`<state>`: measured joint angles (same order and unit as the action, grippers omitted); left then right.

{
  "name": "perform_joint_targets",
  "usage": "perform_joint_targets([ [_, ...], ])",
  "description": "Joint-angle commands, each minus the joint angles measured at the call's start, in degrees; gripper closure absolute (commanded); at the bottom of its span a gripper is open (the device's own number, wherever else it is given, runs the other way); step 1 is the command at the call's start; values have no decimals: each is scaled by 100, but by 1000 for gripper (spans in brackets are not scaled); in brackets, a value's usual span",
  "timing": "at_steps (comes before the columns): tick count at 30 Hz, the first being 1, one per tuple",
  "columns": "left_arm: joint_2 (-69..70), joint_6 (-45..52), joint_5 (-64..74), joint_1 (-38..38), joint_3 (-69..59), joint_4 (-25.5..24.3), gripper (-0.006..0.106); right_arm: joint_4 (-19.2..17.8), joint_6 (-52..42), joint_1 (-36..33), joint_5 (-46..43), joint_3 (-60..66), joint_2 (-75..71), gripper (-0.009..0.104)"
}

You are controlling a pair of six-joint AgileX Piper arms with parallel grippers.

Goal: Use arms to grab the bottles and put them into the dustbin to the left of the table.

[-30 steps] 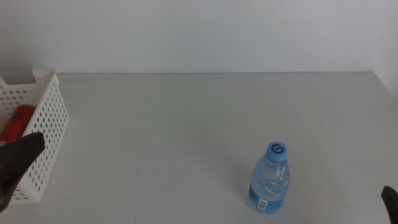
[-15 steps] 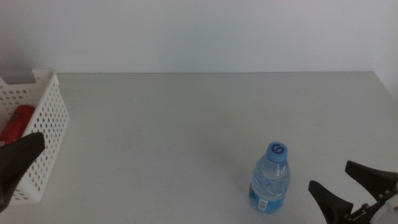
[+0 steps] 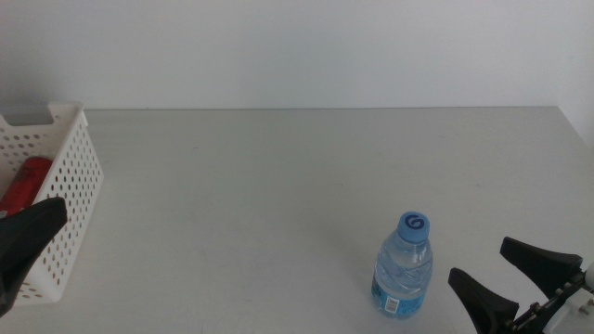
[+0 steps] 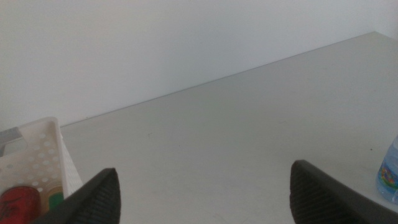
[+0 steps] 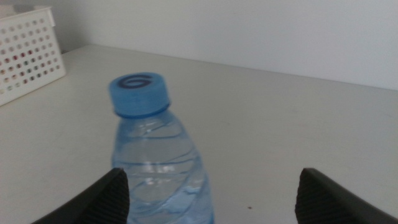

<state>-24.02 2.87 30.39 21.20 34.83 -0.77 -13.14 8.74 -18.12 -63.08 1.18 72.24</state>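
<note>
A clear water bottle (image 3: 403, 268) with a blue cap stands upright on the off-white table (image 3: 278, 186), near its front right. It also shows in the right wrist view (image 5: 160, 162) and at the edge of the left wrist view (image 4: 389, 172). My right gripper (image 3: 507, 277) is open, just right of the bottle and apart from it. My left gripper (image 3: 23, 243) is open at the left edge, beside the white perforated dustbin (image 3: 65, 158). A red can (image 3: 25, 184) lies in the dustbin. The tea bottle's green label (image 4: 57, 200) shows inside the dustbin next to the red can (image 4: 18, 202).
A white wall rises behind the table's far edge. The dustbin (image 5: 28, 53) stands at the table's left end.
My right gripper has come into view from the bottom right and moved left toward the water bottle. The left gripper and the bottle have not moved.
</note>
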Motion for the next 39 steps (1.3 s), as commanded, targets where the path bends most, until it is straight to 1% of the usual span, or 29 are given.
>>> perform_joint_targets([
  [1,-41,-22,-411,19,128,44,7,-419,19,-28,-512,-12,-63,24],
  [4,-41,-22,-411,19,128,44,7,-779,-35,-28,-568,-12,-63,24],
  [6,-41,-22,-411,19,128,44,7,-882,-99,-28,-568,-12,-63,24],
  [10,-41,-22,-411,19,128,44,7,-867,-175,-28,-614,-18,-27,24],
  [15,-41,-22,-411,19,128,44,7,-864,-674,-28,-1355,-18,472,24],
  [21,-41,-22,-411,19,128,44,7,-895,-723,-28,-1342,-266,981,23],
  [27,-41,-22,-411,19,128,44,7,-1002,-680,-28,-1319,-629,1049,19],
  [32,-41,-22,-411,19,128,44,7,-1079,-680,-28,-1312,-848,1240,18],
  [36,-41,-22,-411,19,128,44,7,-1265,-427,-28,-1313,-1044,1517,18],
  [39,-41,-22,-411,19,128,44,7,-1265,-314,-28,-1312,-1187,1734,18],
])
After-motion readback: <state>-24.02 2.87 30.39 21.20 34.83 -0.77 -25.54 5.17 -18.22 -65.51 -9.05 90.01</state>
